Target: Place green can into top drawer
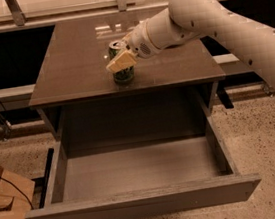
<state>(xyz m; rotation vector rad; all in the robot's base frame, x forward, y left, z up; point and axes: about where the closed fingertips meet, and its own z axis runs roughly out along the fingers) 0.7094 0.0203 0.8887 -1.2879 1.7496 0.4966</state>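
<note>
Can (123,75) upright on tabletop (71,65), close to front edge and about mid-width, long axis vertical. Gripper (120,58) right at can, brought in from the right on arm (205,12), overlapping can's upper half and hiding part of it; lower body and a sliver of silver top showing. Clamped on can or merely against it: cannot tell. Base of can apparently resting on tabletop, so probably not lifted yet. Drawer (145,204) pulled well out, below can and nearer the camera. Deciding relation: can at gripper itself, no sideways gap to close; drawer opening forward of and lower than can. Likely needed: firm hold, short lift, carry forward past table edge, then down onto drawer floor, axis kept vertical. Possible trouble: tipping or slipping at front edge if hold is loose.
</note>
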